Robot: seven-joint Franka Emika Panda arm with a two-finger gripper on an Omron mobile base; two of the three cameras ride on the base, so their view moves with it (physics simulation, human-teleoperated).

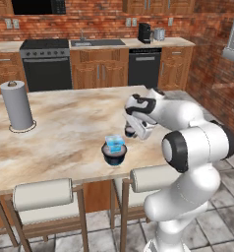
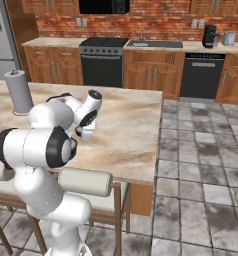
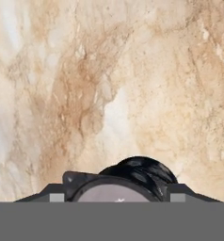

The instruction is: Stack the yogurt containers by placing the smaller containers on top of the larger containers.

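The light-blue cup (image 1: 114, 143) sits on top of the navy tub (image 1: 114, 154), near the front edge of the surface (image 1: 65, 133), with bare marble open to its left. One small dark pot (image 1: 130, 131) stands just right of that stack, well in from the surface's right edge, under the claw (image 1: 134, 129). In the hand view the pot (image 3: 141, 175) lies between the dark fingertips (image 3: 72, 181), which stand close on either side; I cannot tell whether they touch it. One paper-towel roll (image 1: 16, 105) stands well apart at the far left. Two stools (image 1: 43, 195) line the front edge.
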